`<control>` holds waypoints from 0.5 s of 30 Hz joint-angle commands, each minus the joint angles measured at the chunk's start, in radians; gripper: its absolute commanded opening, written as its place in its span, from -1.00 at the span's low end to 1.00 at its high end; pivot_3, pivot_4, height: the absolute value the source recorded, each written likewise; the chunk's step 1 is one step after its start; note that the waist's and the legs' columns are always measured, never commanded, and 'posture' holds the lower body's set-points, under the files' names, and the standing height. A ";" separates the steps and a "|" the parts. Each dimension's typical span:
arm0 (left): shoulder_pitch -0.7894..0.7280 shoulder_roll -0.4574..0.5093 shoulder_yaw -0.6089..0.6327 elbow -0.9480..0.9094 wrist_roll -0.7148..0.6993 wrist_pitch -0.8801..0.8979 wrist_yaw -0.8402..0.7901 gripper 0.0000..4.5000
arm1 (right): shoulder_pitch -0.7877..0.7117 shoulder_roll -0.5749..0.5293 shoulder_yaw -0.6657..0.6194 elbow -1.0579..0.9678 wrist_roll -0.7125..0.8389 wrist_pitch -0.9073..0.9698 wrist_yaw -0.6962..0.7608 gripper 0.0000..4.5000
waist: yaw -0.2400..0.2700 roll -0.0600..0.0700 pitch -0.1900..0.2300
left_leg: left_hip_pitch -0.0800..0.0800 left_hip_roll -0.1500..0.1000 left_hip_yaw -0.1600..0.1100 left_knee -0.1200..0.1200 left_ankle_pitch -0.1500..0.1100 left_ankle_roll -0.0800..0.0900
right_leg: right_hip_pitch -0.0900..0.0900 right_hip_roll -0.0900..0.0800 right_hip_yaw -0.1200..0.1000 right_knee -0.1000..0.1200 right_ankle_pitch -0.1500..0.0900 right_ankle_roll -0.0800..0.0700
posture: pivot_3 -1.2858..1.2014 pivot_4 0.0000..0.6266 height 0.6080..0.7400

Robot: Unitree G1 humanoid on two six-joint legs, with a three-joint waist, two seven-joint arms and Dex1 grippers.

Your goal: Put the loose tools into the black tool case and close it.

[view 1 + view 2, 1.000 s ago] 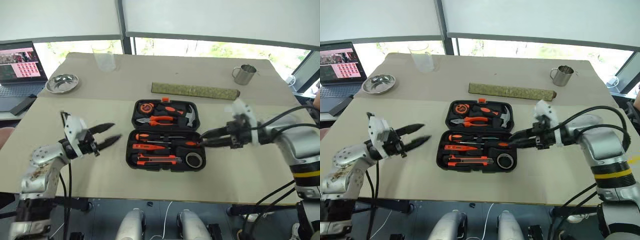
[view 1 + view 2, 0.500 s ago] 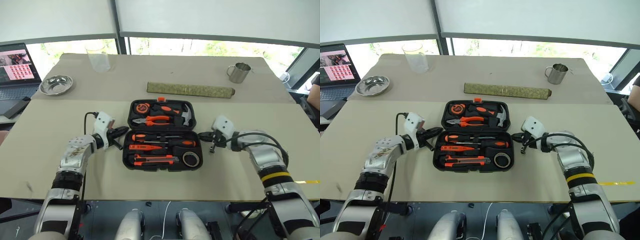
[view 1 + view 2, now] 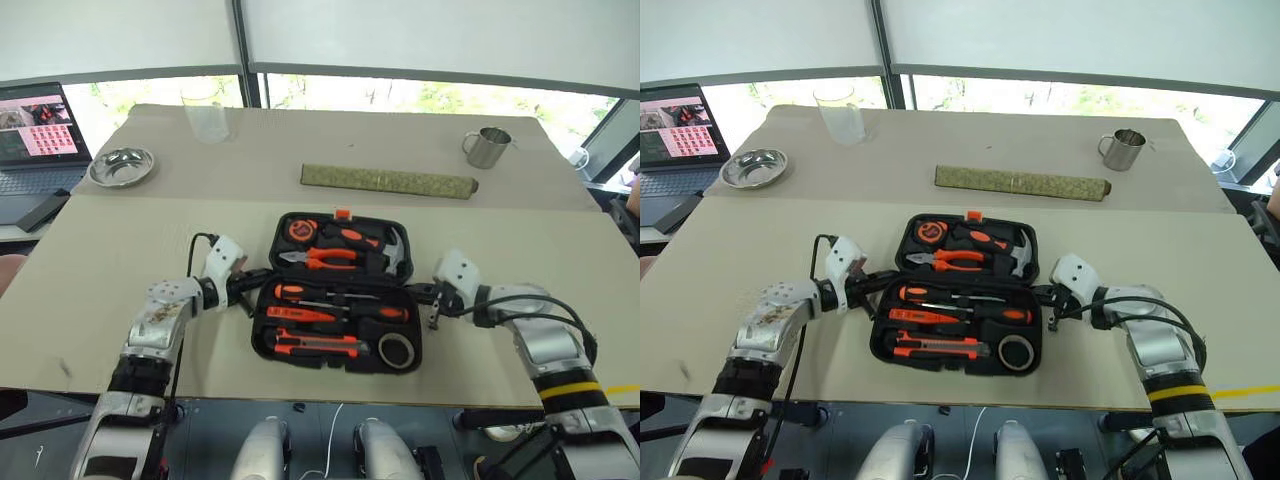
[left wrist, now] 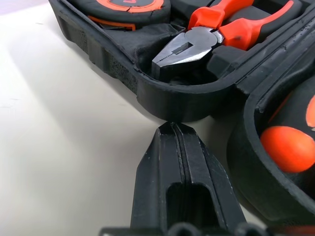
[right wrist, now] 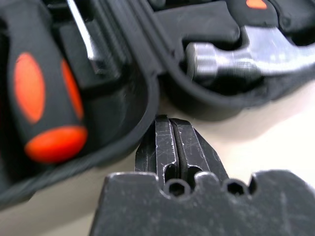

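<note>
Black tool case [image 3: 338, 352], no legible writing

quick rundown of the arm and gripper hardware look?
Both arms are silver-grey metal with black cables looping along them. The left gripper and right gripper each have a white wrist block and two black, scuffed fingers. The right arm carries a yellow band.

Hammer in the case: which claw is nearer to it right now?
Right. The right claw, shut, sits at the case's right edge, by the hinge, just below the hammer. The left claw, also shut, is at the opposite edge, near the pliers.
</note>
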 commanded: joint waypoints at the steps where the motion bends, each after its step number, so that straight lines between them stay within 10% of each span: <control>1: 0.066 0.003 -0.021 -0.126 -0.040 0.048 -0.016 -0.98 | 0.034 -0.006 -0.004 -0.080 0.016 0.041 -0.023 -1.00 | 0.000 0.000 0.000 | 0.000 0.000 0.000 0.000 0.000 0.000 | 0.000 0.000 0.000 0.000 0.000 0.000 | 0.03 -0.52 1.00; 7: 0.092 0.036 0.067 -0.183 -0.123 0.129 -0.004 -0.98 | 0.034 -0.073 -0.055 -0.061 0.031 0.134 -0.026 -1.00 | 0.005 0.000 0.000 | 0.001 0.000 -0.001 0.002 0.000 0.000 | 0.002 0.000 0.000 0.000 0.000 0.000 | 0.03 -0.52 1.00; 15: 0.021 0.232 0.150 -0.225 -0.229 0.467 0.000 0.29 | -0.068 -0.205 -0.119 -0.240 0.260 0.689 0.018 0.26 | -0.006 0.000 0.000 | 0.000 0.001 -0.005 0.002 0.000 0.000 | 0.001 0.001 0.000 0.001 0.000 0.000 | 0.03 -0.52 1.00</control>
